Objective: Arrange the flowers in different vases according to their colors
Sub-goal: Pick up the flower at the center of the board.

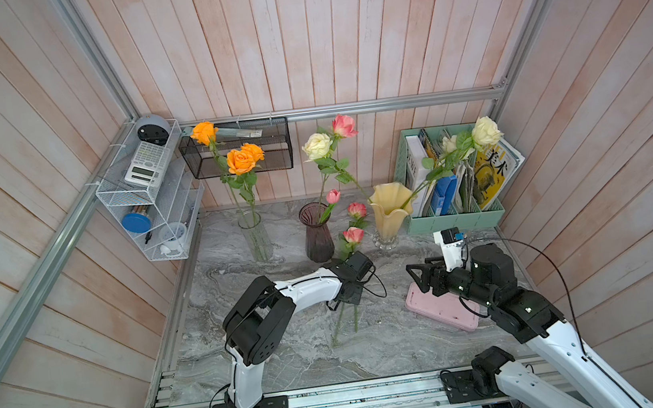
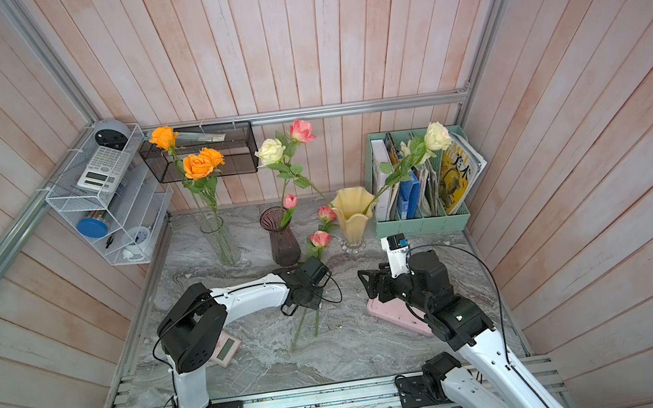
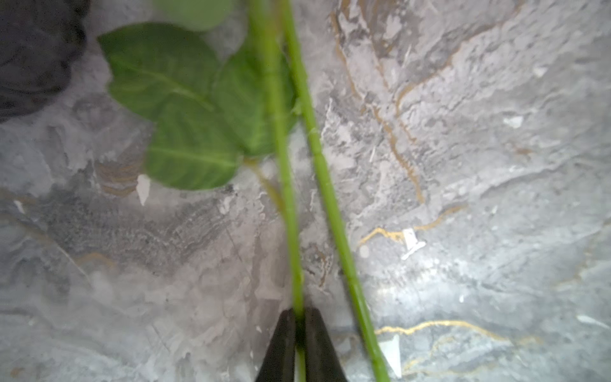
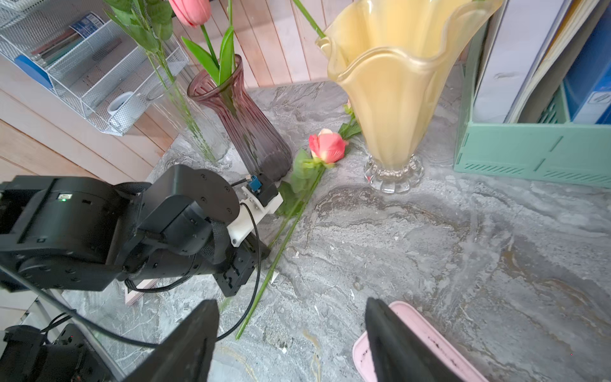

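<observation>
Left gripper pinching flower stem on marble tabletop — right gripper spread.

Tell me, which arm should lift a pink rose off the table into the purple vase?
Left. The left gripper is shut on one rose stem lying on the table, close to the purple vase. The right gripper is open and empty, by the pink tray.

pink tray lies near mint file holder.
</observation>
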Tool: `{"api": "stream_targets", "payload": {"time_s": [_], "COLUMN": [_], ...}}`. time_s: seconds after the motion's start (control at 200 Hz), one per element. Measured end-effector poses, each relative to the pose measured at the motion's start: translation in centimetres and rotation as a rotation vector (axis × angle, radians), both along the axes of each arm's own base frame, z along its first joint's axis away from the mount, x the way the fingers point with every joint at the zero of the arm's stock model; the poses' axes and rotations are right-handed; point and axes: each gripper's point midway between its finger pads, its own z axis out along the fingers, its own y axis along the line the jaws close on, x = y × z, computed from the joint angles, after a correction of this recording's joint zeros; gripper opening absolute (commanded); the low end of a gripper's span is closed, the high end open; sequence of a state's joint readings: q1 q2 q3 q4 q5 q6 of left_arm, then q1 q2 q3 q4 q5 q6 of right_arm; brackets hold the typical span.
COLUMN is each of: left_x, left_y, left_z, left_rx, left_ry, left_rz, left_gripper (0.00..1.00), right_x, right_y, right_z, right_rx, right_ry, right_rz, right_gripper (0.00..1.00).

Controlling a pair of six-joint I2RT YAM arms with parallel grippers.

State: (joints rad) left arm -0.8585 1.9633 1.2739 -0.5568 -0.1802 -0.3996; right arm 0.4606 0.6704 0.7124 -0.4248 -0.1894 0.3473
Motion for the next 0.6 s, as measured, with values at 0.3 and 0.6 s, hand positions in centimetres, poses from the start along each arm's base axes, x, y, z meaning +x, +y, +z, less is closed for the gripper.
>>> {"api": "stream_targets", "payload": {"time_s": [0.3,0.6], "left_x": [0.0,-1.4], "left_y": [0.1,2.2], "left_z": [0.2,3.4], "left_rx": [-0.005,0.007], "left_ry": [-0.006,-0.021], "left_rz": [0.008,0.016], "left_gripper": [0.00,0.00], "right_x": [-1.0,-0.2], "right_y": [3.0,4.4], "right_z": [-2.7,-7.5], "right_rx": [-0.040,-0.120], "right_ry": [0.098,0.275], "right_rz": [0.094,0.100], "right_gripper": [0.76,0.75]}}
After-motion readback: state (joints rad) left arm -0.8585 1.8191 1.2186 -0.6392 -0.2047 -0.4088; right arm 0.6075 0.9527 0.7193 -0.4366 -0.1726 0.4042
